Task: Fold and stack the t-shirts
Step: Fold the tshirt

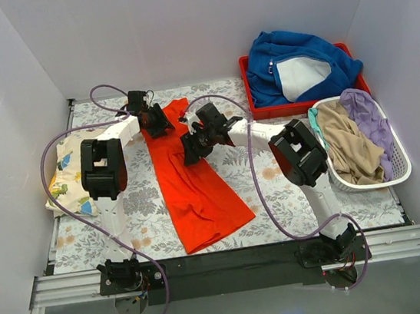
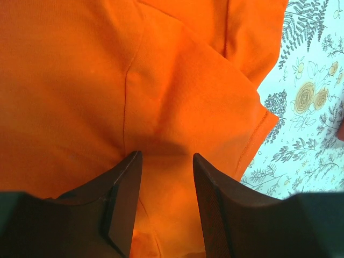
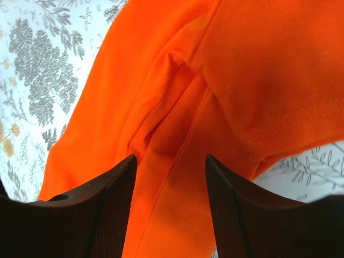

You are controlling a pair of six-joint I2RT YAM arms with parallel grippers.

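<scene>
My 2 hands cover the far end of the orange-red t-shirt point(image 1: 199, 193) in the overhead view, so I cannot make out its collar. Both wrist views cut the shirt off at their edges. My left arm hides part of the cream dinosaur-print t-shirt point(image 1: 63, 172), which lies at the left edge of the floral surface point(image 1: 279, 210). The orange-red shirt lies as a long narrow strip down the middle. Both arms reach forward, elbows raised, wrists tipped down. My left hand point(image 2: 166, 157) is over a sleeve seam and my right hand point(image 3: 171, 158) over the other side. Both are released, fingers spread above the cloth.
</scene>
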